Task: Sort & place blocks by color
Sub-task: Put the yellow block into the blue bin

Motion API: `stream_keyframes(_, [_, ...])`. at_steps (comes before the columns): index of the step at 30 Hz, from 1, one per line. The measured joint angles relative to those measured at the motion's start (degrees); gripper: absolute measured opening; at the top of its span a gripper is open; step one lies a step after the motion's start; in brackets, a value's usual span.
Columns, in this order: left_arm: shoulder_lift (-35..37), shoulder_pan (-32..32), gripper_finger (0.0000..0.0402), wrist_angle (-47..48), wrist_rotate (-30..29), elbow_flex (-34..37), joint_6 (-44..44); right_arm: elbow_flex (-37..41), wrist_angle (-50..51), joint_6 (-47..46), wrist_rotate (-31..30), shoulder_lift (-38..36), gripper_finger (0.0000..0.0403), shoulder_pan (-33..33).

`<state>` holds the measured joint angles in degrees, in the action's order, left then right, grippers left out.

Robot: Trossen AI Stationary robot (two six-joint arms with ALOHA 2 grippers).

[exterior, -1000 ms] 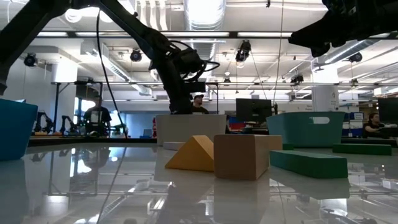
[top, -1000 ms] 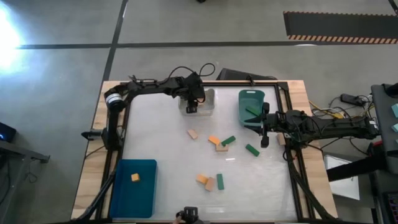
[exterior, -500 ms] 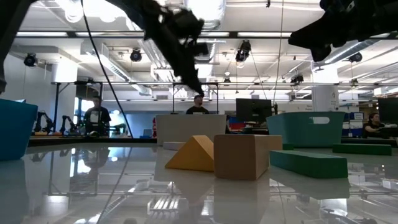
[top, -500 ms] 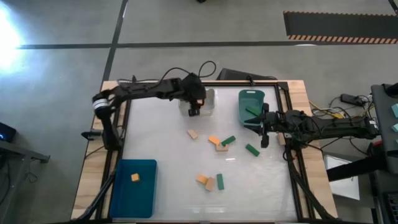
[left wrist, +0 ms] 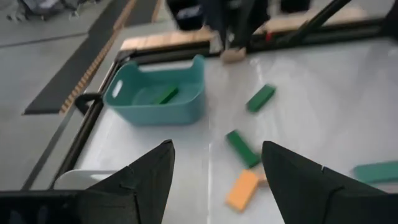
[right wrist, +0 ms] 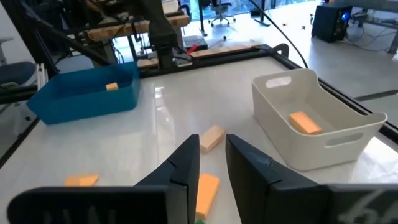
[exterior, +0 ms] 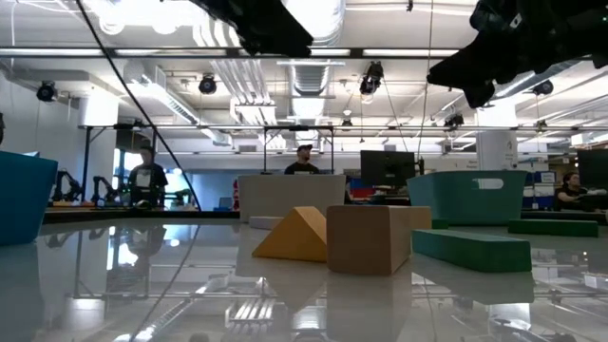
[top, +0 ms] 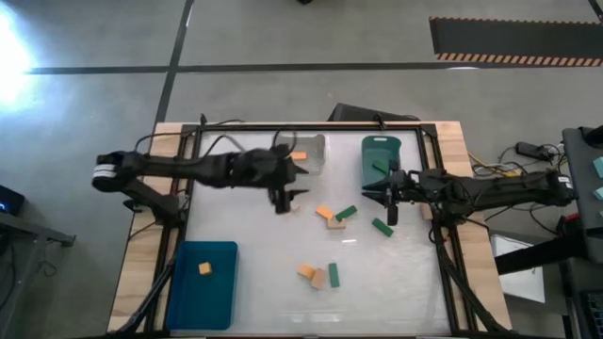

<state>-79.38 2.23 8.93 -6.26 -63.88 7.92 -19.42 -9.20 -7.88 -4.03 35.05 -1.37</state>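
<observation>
Loose blocks lie mid-table: an orange one (top: 324, 213), a tan one (top: 334, 224), green bars (top: 346, 214) (top: 382, 226), and near the front edge an orange (top: 306, 271), a tan (top: 318, 279) and a green one (top: 333, 275). An orange block (top: 299, 155) lies in the white bin (top: 318, 151). My left gripper (top: 285, 196) hangs open and empty above the table in front of that bin; its fingers (left wrist: 149, 171) stand wide apart. My right gripper (top: 390, 209) hovers beside the green bin (top: 380, 143), its fingers (right wrist: 186, 158) a narrow gap apart, with nothing between them.
The green bin (left wrist: 161, 112) at the back right holds a green block (left wrist: 165, 94). A blue bin (top: 203, 292) at the front left holds a small orange block (top: 203, 268). A dark frame (top: 443, 254) borders the white table. People and desks show in the room beyond.
My left gripper has risen out of the white bin and swung toward the near edge, tipping up to a flatter angle. An orange block now shows in that bin where the gripper stood. My right gripper has rolled a little and crept toward the table's middle.
</observation>
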Motion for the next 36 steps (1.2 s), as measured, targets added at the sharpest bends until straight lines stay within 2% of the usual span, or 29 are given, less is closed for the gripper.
stream_keyframes(6, [6.49,-4.45,0.0226,-10.16,-4.87,10.25,-2.62,0.04,-5.24,-0.07,-0.02,4.62,0.0068,0.00])
stream_keyframes(14, [12.82,-4.58,0.0226,-18.09,-6.73,19.59,-3.14,-4.78,-5.92,0.15,-0.46,10.68,0.0068,0.00])
stream_keyframes(22, [16.05,-4.58,0.0226,-18.86,-9.16,23.67,-3.10,-12.63,-0.12,1.00,-0.46,17.77,0.0068,0.00])
stream_keyframes(29, [15.96,-4.58,0.0226,-18.92,-9.23,24.00,-2.64,-19.78,8.05,-0.08,-0.46,23.89,0.0068,0.00])
stream_keyframes(36, [16.64,-4.69,0.0226,-14.83,-9.16,24.02,-3.06,-25.86,15.52,-1.48,-0.46,29.55,0.0068,0.03])
